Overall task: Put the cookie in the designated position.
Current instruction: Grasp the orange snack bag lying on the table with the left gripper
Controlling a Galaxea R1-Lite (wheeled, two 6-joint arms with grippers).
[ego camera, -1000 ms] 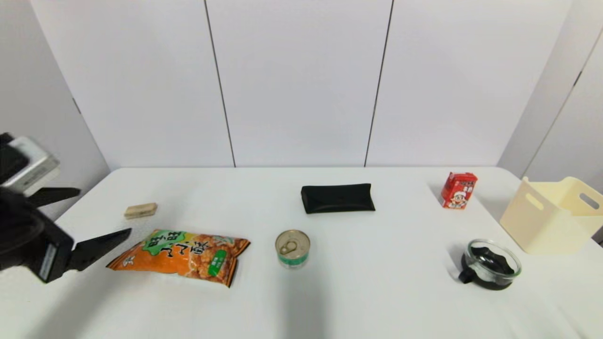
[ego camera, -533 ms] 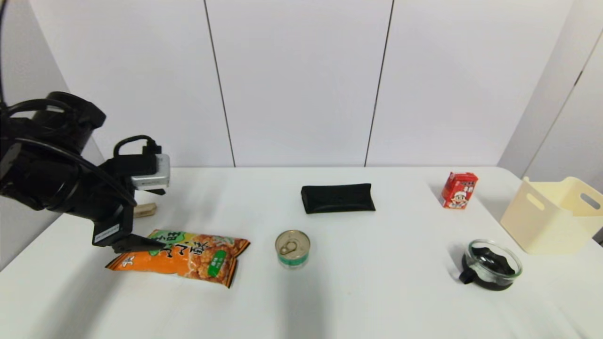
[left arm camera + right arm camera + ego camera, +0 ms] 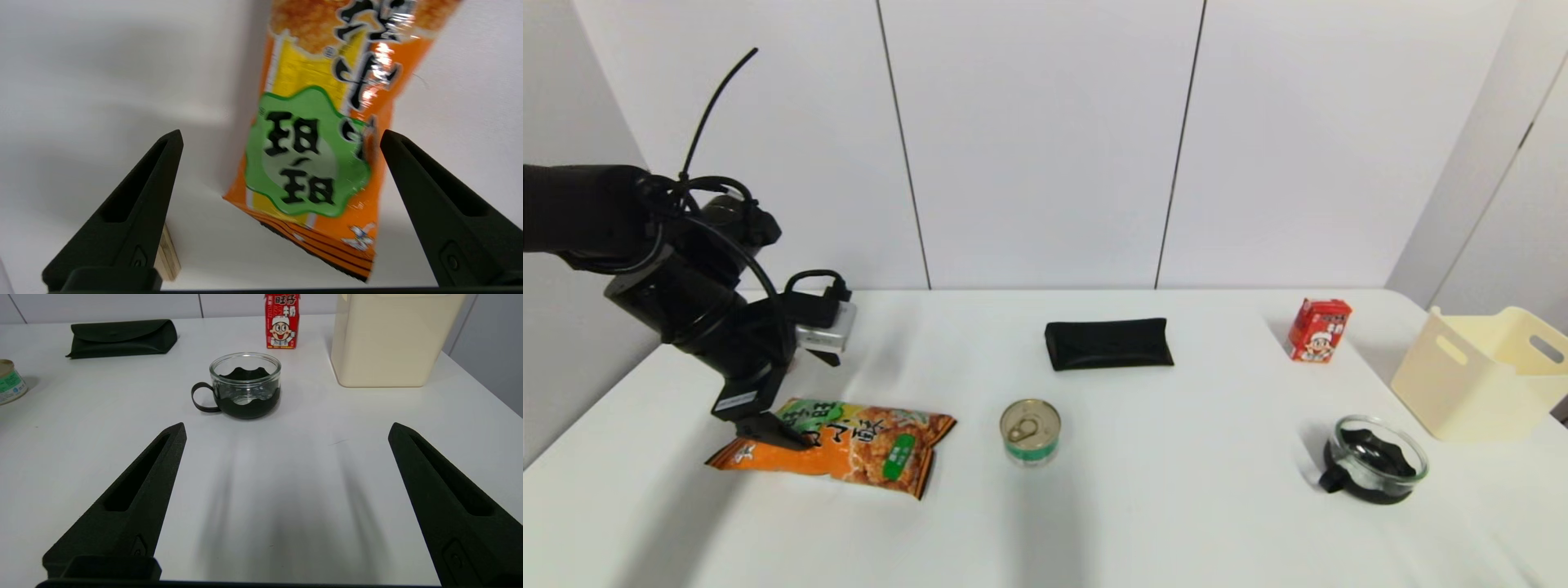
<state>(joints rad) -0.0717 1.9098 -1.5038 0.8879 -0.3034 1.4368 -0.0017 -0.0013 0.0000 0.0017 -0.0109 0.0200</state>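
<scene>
Head view shows the left gripper [image 3: 768,431], fingers spread wide, poised over the left end of the cookie [image 3: 837,446] lying flat on the table [image 3: 1176,523]. Reaching step, I'd say; next it must lower and close. Rightward stand a tin can [image 3: 1030,430], black pouch [image 3: 1107,344], glass cup [image 3: 1376,457], cream bin [image 3: 1478,371]; the can looks nearest any carry path. The right gripper [image 3: 286,441] waits open, parked.

Robot test lab, bare white table [image 3: 1143,506], plain white wall panels [image 3: 1045,139], assorted props

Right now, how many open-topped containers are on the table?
2: a cream plastic bin with handle slots at the far right edge, and a glass cup with a black base just left of it, nearer the robot.
</scene>
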